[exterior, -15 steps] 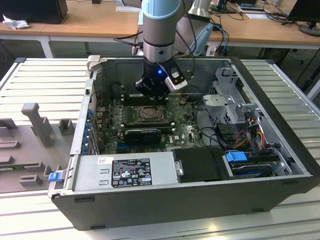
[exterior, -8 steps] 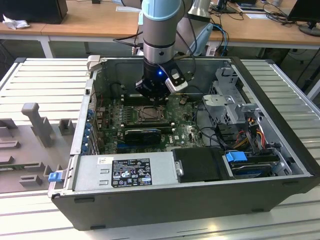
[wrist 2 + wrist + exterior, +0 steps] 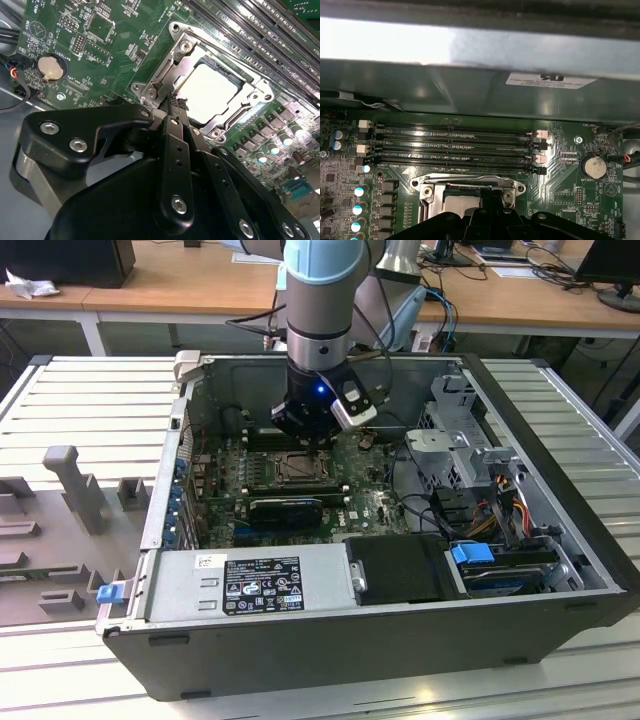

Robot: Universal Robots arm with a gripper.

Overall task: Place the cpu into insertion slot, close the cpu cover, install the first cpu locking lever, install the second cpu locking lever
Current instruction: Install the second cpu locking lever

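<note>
Down inside the open dark-grey computer case [image 3: 560,530], the black gripper [image 3: 176,102] hangs right over the green motherboard [image 3: 120,55], its fingers [image 3: 172,135] drawn narrow, pressed together with nothing between them, tips at the far edge of the small square dark insertion slot [image 3: 187,55]. The flat square cpu with its pale silvery top [image 3: 207,92] lies seated in that slot, and the thin steel frame cpu cover [image 3: 240,107] lies down flat around it, the pale top showing through its window. In the first wrist view the long black memory slots [image 3: 455,147] run just beyond the socket, toward the case's grey back wall [image 3: 470,90]. In the exterior view the case walls hem the arm in; cable bundles [image 3: 500,495] crowd the exterior view's right side.
</note>
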